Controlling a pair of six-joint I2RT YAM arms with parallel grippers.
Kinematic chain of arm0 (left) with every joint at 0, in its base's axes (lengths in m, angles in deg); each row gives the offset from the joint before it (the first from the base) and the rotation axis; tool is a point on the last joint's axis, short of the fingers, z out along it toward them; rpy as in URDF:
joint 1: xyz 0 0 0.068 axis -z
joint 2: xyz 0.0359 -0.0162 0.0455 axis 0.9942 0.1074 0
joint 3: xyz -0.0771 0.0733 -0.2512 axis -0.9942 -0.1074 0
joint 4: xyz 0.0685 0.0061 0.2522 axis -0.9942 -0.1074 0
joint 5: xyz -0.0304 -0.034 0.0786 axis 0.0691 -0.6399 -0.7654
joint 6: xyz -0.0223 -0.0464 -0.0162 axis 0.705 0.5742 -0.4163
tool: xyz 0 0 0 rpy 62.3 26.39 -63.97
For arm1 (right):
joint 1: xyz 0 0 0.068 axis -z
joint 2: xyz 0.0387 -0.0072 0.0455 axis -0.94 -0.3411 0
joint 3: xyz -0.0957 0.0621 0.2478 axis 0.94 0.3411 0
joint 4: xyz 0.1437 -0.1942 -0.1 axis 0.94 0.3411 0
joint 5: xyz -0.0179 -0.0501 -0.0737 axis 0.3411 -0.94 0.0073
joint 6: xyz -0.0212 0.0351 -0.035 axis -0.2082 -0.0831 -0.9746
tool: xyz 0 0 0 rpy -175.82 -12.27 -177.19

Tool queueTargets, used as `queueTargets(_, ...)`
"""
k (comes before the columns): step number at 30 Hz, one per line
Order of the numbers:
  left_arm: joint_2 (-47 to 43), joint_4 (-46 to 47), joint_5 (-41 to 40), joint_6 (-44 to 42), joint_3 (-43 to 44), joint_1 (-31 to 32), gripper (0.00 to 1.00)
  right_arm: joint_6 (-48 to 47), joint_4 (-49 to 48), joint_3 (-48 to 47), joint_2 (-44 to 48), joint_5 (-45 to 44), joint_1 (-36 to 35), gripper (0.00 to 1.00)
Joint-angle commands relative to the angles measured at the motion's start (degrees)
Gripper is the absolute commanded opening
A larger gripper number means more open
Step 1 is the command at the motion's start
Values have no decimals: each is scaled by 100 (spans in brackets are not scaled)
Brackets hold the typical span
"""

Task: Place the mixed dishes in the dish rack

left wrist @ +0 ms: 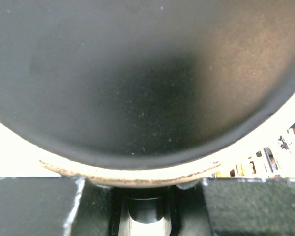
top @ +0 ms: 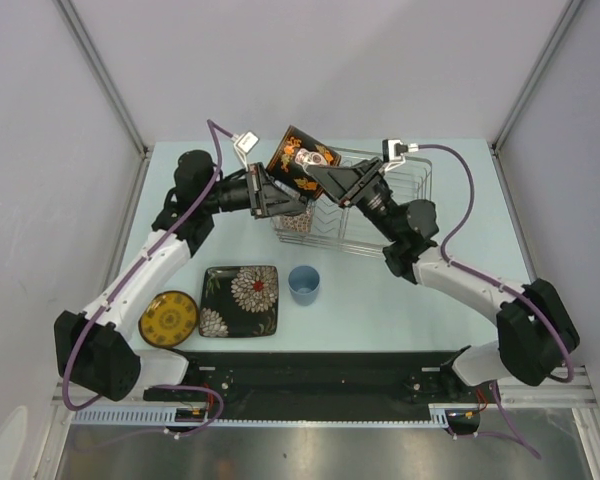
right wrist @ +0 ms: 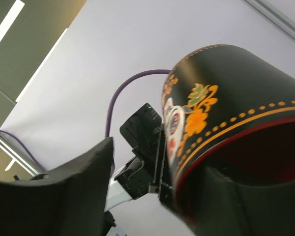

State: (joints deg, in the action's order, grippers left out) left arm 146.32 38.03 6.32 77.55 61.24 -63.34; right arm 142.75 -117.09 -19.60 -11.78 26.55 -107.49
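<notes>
Here the black mug with red inside (top: 302, 160) hangs in the air over the far left corner of the dish rack (top: 405, 215), the left pincer (top: 296, 188) clamped tight on it; the right pincer (top: 318, 176) stands parted at its rim, gripping nothing

a pale blue-green worktop (top: 460, 200) sits inside a booth of plain grey-white panels: a back wall (top: 320, 60), a left wall (top: 40, 150) and a right wall (top: 585, 170), joined at the corners by slanting aluminium posts (top: 100, 75). a black strip (top: 310, 372) edges the near side, with brushed metal (top: 310, 455) below it. the light is soft and even; the right wrist view catches a bright ceiling strip (right wrist: 5, 24).
</notes>
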Motion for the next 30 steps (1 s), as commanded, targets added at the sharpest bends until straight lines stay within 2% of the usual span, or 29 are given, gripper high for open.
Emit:
queueTargets(1,-223,760,121,-195,418,-290,0,-232,721,54,671,484,288,70)
queueTargets(4,-223,595,156,-273,593,-431,0,-582,1844,186,1215,783,552,78)
queueTargets(5,-215,480,165,-465,672,-432,0,-714,2483,256,1565,836,674,79)
queueTargets(7,-144,-169,51,-852,1049,-432,0,-1152,3163,301,1944,977,815,81)
queueTargets(8,-92,-493,-10,-1324,1207,-432,0,-1303,3836,309,2138,986,886,81)
queueTargets(10,144,-1477,-246,-1888,1839,-388,0,-1637,4508,310,2814,899,1106,82)
queueTargets(11,233,-1812,-361,-2483,2077,-362,0,-2013,5042,310,3034,811,1185,82)
queueTargets(12,329,-2398,-537,-2793,2523,-248,0,-2208,5273,310,3576,541,1246,82)
queueTargets(15,856,-3174,-1012,-3630,3271,-72,0,-2780,5960,301,4300,-57,1273,82)
queueTargets(19,1612,-3441,-1425,-4035,3845,279,0,-3132,6768,266,5257,-578,1273,82)
queueTargets(23,2752,-3528,-1759,-4377,4573,736,0,-3212,7533,274,5646,-622,1273,82)
queueTargets(30,4729,-3748,-2182,-4615,6662,1518,0,-3396,8061,274,6130,-534,1273,82)
